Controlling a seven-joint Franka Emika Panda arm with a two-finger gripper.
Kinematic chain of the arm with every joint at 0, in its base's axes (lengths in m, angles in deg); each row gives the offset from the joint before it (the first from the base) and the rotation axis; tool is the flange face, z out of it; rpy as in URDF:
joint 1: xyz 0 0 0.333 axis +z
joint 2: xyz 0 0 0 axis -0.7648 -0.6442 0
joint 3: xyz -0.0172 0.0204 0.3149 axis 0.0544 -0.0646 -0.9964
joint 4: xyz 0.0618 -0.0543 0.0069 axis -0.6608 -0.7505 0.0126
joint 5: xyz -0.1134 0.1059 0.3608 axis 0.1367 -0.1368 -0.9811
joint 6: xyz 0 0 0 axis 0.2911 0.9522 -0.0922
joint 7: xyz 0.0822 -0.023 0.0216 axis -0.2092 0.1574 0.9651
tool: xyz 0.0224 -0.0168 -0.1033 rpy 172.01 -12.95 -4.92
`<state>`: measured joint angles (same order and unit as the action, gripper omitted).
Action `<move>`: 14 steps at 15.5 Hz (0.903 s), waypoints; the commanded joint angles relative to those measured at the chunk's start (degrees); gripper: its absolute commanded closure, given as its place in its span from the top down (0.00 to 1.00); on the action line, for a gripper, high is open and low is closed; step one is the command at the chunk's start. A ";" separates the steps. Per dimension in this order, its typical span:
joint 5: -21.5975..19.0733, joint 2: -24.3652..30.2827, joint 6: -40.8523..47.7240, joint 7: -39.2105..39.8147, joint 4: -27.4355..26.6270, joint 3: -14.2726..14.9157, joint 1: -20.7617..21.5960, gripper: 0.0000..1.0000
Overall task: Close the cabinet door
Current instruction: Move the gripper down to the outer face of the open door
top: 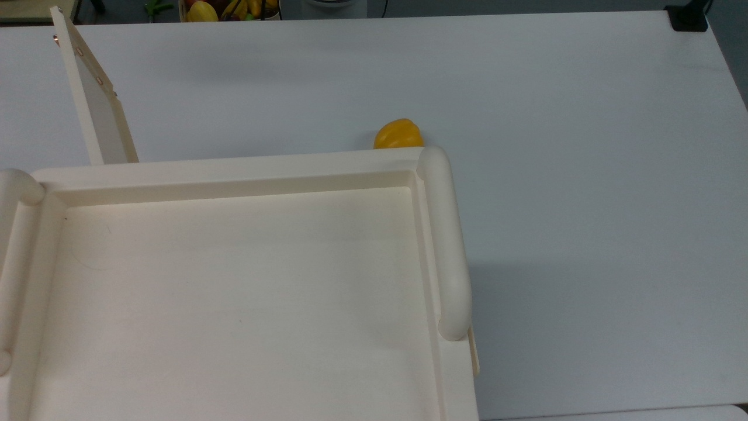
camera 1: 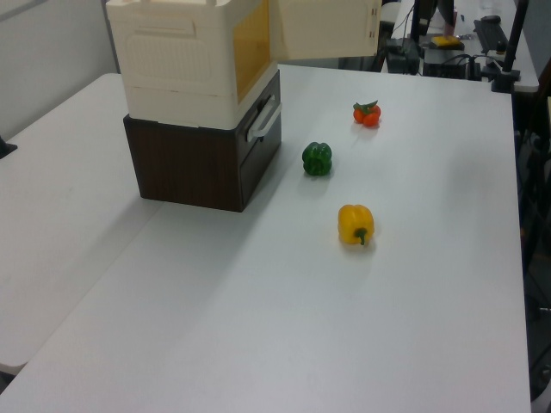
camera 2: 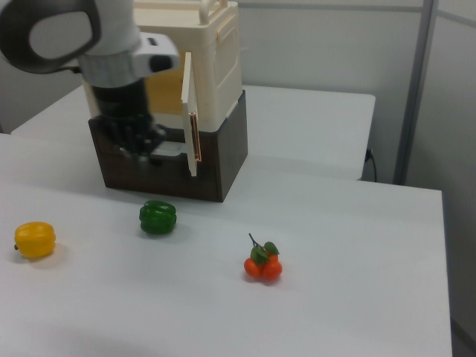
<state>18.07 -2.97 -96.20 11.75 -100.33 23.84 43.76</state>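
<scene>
The cabinet door (camera 2: 190,119) is swung wide open, sticking out edge-on from the cabinet (camera 2: 216,67) in the right view, with its little metal fittings along the edge facing the camera. In the top view it shows as a thin panel (top: 93,99) angling away from the cabinet's back corner toward the top view's upper left, and in the left view it's the flat cream panel (camera 1: 327,27) hanging out past the cabinet (camera 1: 185,64) front. The cream cabinet sits on a dark brown base (camera 1: 198,163) on the white table (camera 1: 284,310). The robot arm is in front of the opening in the right view, and its gripper (camera 2: 137,145) hangs low beside the door's inner face; I honestly can't tell whether it's apart or together. Out on the table there's a green pepper (camera 2: 158,216), a yellow pepper (camera 2: 35,239) and a small bunch of tomatoes (camera 2: 262,266), all well apart from the cabinet.
</scene>
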 commanded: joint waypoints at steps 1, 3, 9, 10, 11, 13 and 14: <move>-1.30 -2.48 -12.21 0.95 -1.28 2.82 -0.89 0.00; -4.81 -4.33 -19.06 0.69 -1.28 3.44 -1.60 0.00; -13.86 -9.34 -36.13 0.86 -1.11 3.97 -1.69 0.00; -15.45 -10.05 -36.84 0.95 -1.02 3.97 -1.51 0.00; -16.42 -10.40 -36.94 1.04 -1.02 3.79 -1.34 0.00; -17.04 -10.76 -37.11 1.04 -1.02 3.44 -0.64 0.00; -17.65 -10.76 -37.03 1.13 -1.02 3.35 -0.55 0.00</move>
<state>2.68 -13.48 -132.01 11.84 -101.47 27.22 42.11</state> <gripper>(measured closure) 0.991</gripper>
